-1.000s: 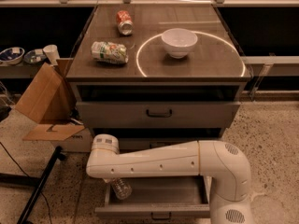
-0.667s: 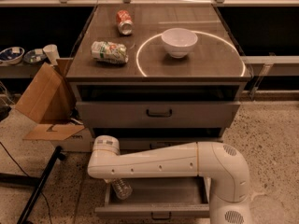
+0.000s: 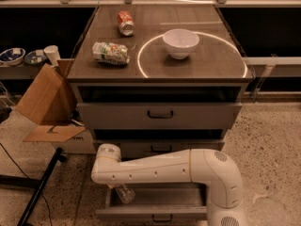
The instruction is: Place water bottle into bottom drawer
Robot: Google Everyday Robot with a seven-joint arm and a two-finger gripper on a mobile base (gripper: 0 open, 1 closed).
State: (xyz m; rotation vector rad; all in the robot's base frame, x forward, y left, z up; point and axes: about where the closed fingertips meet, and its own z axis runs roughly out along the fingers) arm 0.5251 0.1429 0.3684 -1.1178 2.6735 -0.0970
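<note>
My end effector (image 3: pixel 114 186) hangs over the bottom drawer's (image 3: pixel 188 213) left edge, and it is holding the water bottle. The water bottle (image 3: pixel 125 193) could catch the rim.

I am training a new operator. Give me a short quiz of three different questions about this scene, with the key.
1. True or false: the bottom drawer is shut.
2. Where is the water bottle? A) in the top drawer; B) just below the gripper, at the open bottom drawer; C) on the floor.
3. How many things rest on the cabinet top?
Key: 1 false; 2 B; 3 three: red can, labelled container, white bowl.
</note>
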